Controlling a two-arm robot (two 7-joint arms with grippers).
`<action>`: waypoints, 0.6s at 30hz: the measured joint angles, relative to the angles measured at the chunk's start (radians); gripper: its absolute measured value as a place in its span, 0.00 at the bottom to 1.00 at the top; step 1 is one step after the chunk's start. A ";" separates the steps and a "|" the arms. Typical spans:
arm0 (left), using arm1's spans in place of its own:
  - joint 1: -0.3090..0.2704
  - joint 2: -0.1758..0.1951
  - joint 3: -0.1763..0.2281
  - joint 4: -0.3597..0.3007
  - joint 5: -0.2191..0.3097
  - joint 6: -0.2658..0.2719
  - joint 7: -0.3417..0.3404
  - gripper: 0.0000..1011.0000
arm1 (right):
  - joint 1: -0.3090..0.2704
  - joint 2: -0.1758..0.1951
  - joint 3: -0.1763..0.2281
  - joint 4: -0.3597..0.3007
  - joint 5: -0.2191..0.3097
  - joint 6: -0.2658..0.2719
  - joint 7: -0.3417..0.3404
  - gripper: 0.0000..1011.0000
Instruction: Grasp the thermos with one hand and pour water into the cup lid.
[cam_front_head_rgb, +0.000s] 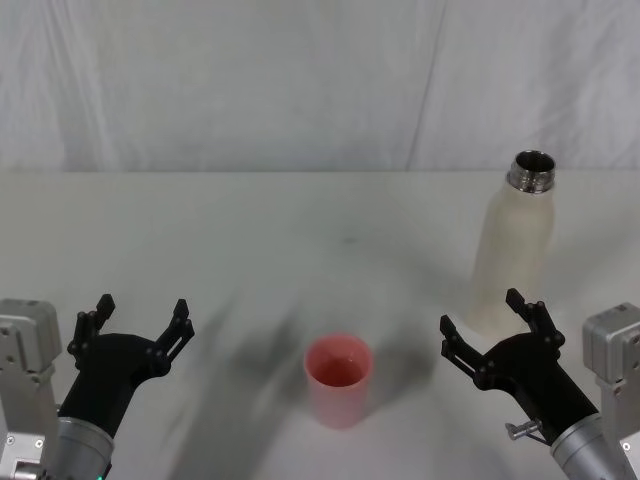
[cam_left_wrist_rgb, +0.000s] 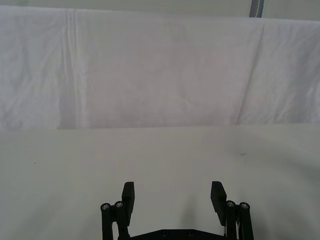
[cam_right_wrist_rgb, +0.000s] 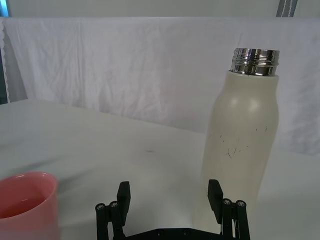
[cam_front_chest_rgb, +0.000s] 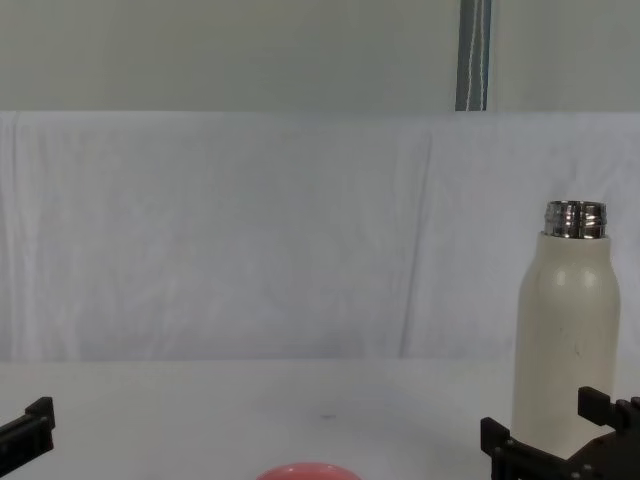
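Thermos (cam_front_head_rgb: 513, 257) beyond right hand (cam_front_head_rgb: 494, 325) (unheld)

One thermos (cam_front_head_rgb: 513, 257), one cup lid (cam_front_head_rgb: 338, 380), perhaps holding liquid, and two grippers: left (cam_front_head_rgb: 140, 323), right (cam_front_head_rgb: 487, 327).

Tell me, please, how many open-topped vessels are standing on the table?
2: the cream thermos, uncapped, stands upright at the table's far right, just beyond the right gripper; the pink cup lid stands near the front centre. Nothing appears hidden.
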 joint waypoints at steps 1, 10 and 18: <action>0.000 0.000 0.000 0.000 0.000 0.000 0.000 0.99 | 0.000 0.000 0.000 0.000 0.000 0.000 0.000 0.99; 0.000 0.000 0.000 0.000 0.000 0.000 0.000 0.99 | -0.001 -0.001 0.000 -0.001 -0.002 0.000 -0.002 0.99; 0.000 0.000 0.000 0.000 0.000 0.000 0.000 0.99 | -0.001 -0.001 0.000 -0.001 -0.002 0.000 -0.002 0.99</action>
